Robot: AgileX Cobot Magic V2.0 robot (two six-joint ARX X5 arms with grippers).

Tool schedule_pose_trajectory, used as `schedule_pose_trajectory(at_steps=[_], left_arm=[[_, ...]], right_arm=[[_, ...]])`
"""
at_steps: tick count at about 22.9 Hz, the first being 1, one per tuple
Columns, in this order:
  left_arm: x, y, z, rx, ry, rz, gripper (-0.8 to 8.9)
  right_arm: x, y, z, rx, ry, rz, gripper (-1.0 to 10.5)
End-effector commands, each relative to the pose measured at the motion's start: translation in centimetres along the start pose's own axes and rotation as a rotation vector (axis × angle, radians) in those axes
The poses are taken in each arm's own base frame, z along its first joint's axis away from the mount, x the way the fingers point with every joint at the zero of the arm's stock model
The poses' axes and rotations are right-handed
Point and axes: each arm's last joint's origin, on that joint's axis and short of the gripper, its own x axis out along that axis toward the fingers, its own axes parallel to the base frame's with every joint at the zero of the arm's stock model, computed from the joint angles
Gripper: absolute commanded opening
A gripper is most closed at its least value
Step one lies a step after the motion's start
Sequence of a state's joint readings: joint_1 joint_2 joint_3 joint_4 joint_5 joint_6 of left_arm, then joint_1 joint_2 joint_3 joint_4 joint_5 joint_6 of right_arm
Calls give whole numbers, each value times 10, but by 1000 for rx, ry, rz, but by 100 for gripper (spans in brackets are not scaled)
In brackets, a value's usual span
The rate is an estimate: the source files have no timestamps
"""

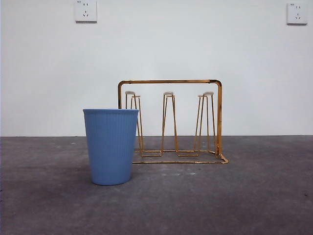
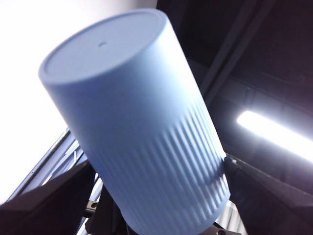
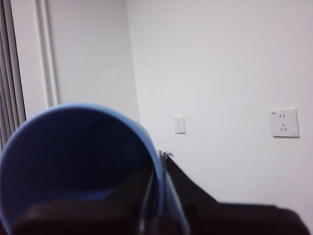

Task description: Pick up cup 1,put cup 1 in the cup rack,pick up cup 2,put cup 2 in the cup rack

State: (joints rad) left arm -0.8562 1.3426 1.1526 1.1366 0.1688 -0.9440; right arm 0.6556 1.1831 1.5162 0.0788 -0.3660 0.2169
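Left gripper (image 2: 161,230) fingers clamp a blue cup (image 2: 137,122); right gripper (image 3: 159,196) apparently pinches the same cup's rim (image 3: 156,161). Cup rack (image 1: 171,120) empty.

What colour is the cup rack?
Gold wire, the cup rack; clearest in the front view.

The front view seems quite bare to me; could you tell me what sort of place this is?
Probably an indoor lab or test room: a plain white wall with wall sockets, a bare grey table, and only a blue cup and a gold cup rack on it.
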Motion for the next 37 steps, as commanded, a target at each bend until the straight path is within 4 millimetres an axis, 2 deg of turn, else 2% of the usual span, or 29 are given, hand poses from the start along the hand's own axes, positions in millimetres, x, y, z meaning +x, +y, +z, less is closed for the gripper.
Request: schedule_pose_trajectory(at_steps=[1, 10, 12, 16, 20, 25, 30, 37], left_arm=[[1, -1, 1, 17, -21, -6, 382], [1, -1, 1, 17, -18, -2, 30], [1, 0, 1, 20, -16, 1, -8], [1, 1, 0, 38, -3, 17, -8], [1, 4, -2, 57, 19, 42, -8], [0, 7, -4, 79, 41, 70, -8], [0, 7, -3, 85, 41, 70, -8], [-1, 12, 1, 117, 71, 83, -8]], right_arm=[[6, -2, -9, 17, 27, 2, -12], [10, -5, -19, 55, 91, -8, -11], [9, -5, -20, 60, 105, -11, 3], [9, -5, -22, 69, 129, -17, 16], [8, -5, -22, 72, 135, -17, 186], [3, -2, -20, 75, 151, -16, 198], [-12, 3, -12, 5, 182, -96, 198], [-50, 16, 5, -106, 244, -248, 195]])
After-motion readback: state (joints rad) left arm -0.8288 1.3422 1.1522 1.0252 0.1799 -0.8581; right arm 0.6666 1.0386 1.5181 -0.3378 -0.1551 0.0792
